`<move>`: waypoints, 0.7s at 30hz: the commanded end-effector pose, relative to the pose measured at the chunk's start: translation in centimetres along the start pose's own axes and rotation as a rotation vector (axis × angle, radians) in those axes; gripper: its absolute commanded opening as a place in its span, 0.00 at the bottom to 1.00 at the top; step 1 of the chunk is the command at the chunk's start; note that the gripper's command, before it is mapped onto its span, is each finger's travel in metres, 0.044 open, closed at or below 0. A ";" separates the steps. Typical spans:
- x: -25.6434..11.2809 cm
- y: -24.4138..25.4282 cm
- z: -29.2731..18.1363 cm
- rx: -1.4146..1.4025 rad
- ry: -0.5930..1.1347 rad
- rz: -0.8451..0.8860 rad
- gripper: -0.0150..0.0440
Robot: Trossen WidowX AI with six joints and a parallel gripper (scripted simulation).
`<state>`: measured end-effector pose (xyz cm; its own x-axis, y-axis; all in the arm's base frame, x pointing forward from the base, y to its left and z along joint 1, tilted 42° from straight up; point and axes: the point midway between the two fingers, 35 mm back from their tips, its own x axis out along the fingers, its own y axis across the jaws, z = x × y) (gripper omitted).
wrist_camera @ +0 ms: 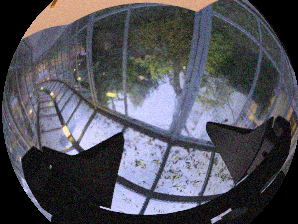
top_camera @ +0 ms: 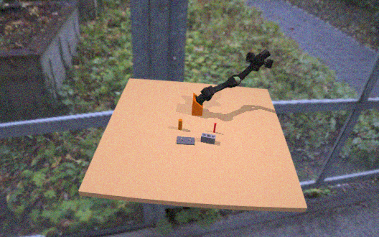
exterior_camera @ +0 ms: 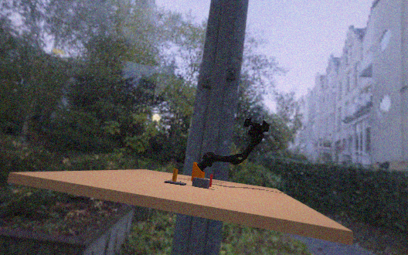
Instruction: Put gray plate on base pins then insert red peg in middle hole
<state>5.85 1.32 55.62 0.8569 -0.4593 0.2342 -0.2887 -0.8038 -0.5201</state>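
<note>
My gripper (top_camera: 260, 59) (exterior_camera: 256, 124) (wrist_camera: 167, 132) is open and empty, raised high above the table and far from the parts. A thin flat gray piece (top_camera: 185, 141) (exterior_camera: 175, 183) lies on the table. A thicker gray block (top_camera: 208, 138) (exterior_camera: 201, 183) with dark marks on its top stands beside it, apart from it. The views are too coarse to tell for sure which is the plate and which the base, or to make out pins. The red peg (top_camera: 214, 127) (exterior_camera: 211, 180) stands upright just behind the block. None of these parts shows in the wrist view.
An orange cylinder (top_camera: 180, 124) (exterior_camera: 175, 175) stands upright behind the thin gray piece. The orange arm mount (top_camera: 197, 108) (exterior_camera: 197, 172) is farther back on the wooden table (top_camera: 151, 172) (exterior_camera: 132, 193). A corner of the table shows at the top of the wrist view.
</note>
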 end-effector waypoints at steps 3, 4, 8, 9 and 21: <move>8.5 4.8 4.0 0.245 -0.301 0.093 1.00; 9.7 5.5 4.8 0.284 -0.350 0.112 1.00; 14.2 8.2 8.8 0.421 -0.530 0.190 1.00; 15.4 8.7 9.8 0.443 -0.566 0.205 1.00; 22.0 16.1 27.3 0.836 -1.120 0.641 1.00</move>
<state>29.62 -11.75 34.95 0.7723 0.0554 -0.6329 -0.6264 -0.0996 -0.7731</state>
